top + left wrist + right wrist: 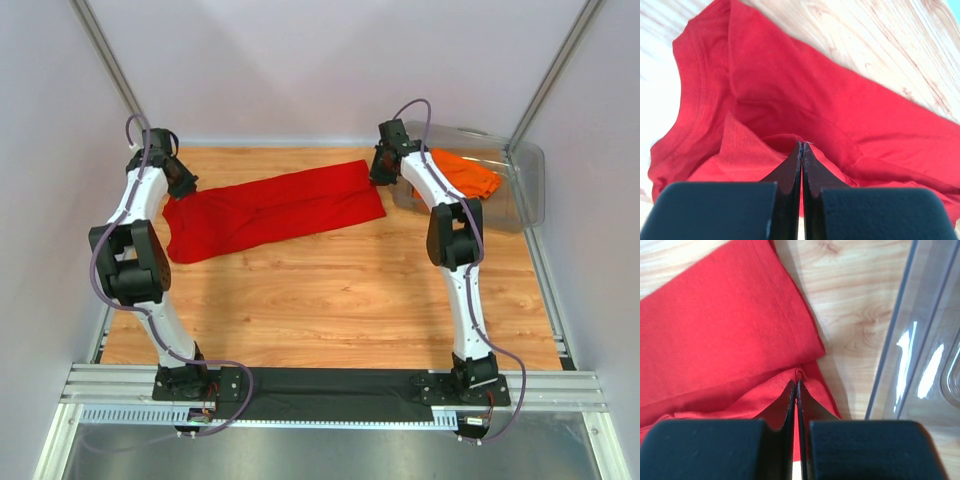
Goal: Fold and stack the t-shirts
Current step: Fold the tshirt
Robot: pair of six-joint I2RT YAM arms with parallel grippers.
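Note:
The red t-shirt [270,212] lies stretched across the far half of the wooden table, folded lengthwise. My left gripper [180,186] is shut on the shirt's far left edge; in the left wrist view [802,145] its tips pinch a raised fold of red cloth [790,90] near the collar. My right gripper [378,176] is shut on the shirt near the middle of its right edge; in the right wrist view [796,384] its tips pinch the hem of the red shirt [715,330]. The orange t-shirt [465,172] lies crumpled in the clear bin.
The clear plastic bin [525,190] stands at the back right; its wall [920,340] is close to the right of my right gripper. Grey walls and metal frame posts enclose the table. A black strip lies along the near edge [340,385].

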